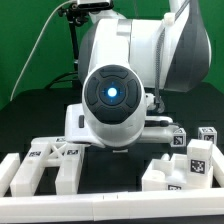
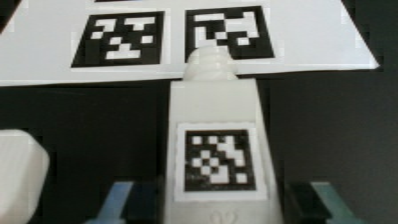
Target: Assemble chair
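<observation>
Gripper (image 2: 221, 206): jaws parted partway, fingers (image 2: 123, 200) astride chair part (image 2: 217, 130), part held. Part = long white bar w/ one b/w tag, narrowing to ridged tip. Lies flat on black table (image 2: 338, 130), tip reaching marker board (image 2: 302, 45) edge.

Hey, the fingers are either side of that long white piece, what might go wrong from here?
The fingers straddle the chair leg far from its ridged tip, so it may tilt when lifted. That tip lies at the marker board edge and could catch on it. A white block sits close to one finger and might get nudged.
</observation>
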